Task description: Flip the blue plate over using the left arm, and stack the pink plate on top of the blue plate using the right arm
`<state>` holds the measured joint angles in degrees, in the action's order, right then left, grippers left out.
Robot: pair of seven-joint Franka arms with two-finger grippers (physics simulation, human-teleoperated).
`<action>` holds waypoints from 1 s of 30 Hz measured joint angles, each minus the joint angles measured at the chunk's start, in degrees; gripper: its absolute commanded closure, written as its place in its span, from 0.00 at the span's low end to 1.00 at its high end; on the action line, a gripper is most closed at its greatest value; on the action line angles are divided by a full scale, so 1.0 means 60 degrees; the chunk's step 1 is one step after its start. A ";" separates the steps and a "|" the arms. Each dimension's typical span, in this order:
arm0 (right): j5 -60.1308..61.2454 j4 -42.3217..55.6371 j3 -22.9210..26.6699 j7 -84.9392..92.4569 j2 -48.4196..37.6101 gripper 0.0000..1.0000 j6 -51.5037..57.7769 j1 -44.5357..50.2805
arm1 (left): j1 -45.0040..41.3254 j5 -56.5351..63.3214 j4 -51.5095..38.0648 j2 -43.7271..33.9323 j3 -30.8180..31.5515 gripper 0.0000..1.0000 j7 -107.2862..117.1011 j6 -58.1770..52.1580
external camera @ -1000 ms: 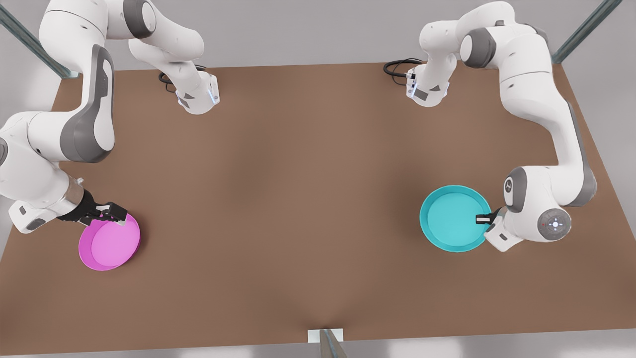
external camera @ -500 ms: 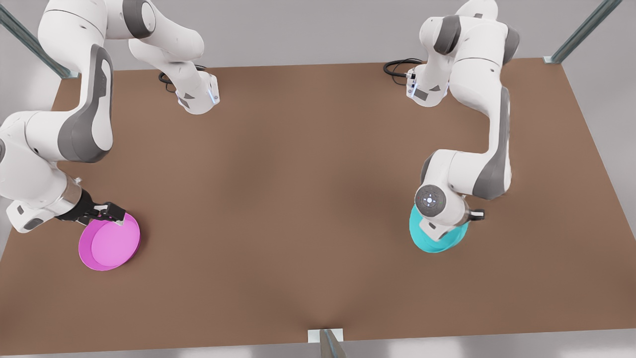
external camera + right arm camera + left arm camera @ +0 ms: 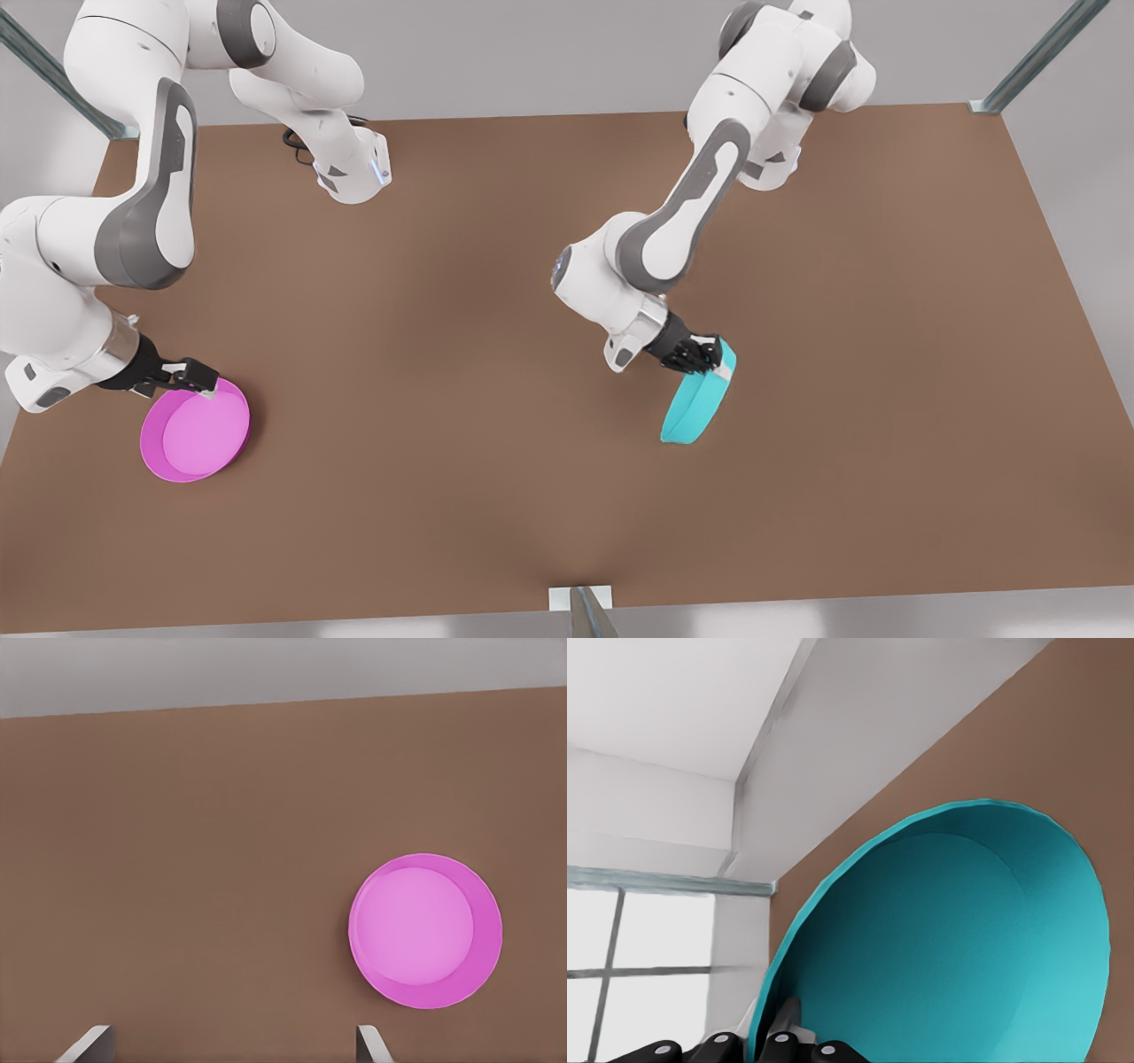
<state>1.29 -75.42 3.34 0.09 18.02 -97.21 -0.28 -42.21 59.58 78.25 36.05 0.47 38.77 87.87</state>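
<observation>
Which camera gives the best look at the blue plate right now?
The front view: it shows the whole blue plate tipped nearly on edge, the left gripper clamped on its rim. The left wrist view shows its hollow inside up close, cut off at the frame. The right gripper sits open by the pink plate.

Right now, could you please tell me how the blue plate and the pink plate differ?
Pose: the blue plate is tipped up almost on edge, while the pink plate lies flat on the table, open side up.
Hold: the left gripper is clamped on the blue plate's rim; the right gripper hangs open by the pink plate's rim without gripping it.
Both are round, shallow, plain dishes of similar size.
</observation>
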 measured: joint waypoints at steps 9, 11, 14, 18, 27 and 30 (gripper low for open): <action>-0.0010 -0.0013 0.0000 0.0000 0.0029 0.00 -0.0059 0.0019 | -0.1347 0.2035 0.0904 0.0292 -0.0001 0.79 0.2007 -0.0292; -0.0010 -0.0012 0.0000 0.0000 0.0044 0.00 -0.0059 0.0017 | -0.1511 0.2427 0.0904 0.0484 -0.0001 0.79 0.2219 -0.0284; -0.0010 -0.0008 0.0000 0.0000 0.0044 0.00 -0.0073 0.0031 | -0.1862 0.2899 0.0919 0.0741 0.0000 0.79 0.2946 -0.0250; -0.0010 0.0001 0.0000 0.0000 0.0044 0.00 -0.0073 0.0031 | -0.2280 0.3407 0.0927 0.1058 -0.0015 0.79 0.3798 -0.0314; -0.0010 0.0001 0.0000 0.0000 0.0058 0.00 -0.0101 0.0057 | -0.2608 0.4624 0.1344 0.1704 -0.0046 0.79 0.4581 -0.0982; -0.0010 0.0000 0.0000 0.0000 0.0059 0.00 -0.0090 0.0061 | -0.2689 0.4738 0.1278 0.1961 -0.0045 0.79 0.4826 -0.0984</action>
<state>1.23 -75.42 3.34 0.09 18.37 -97.74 0.09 -58.34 88.01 85.92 47.82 0.20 67.73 81.96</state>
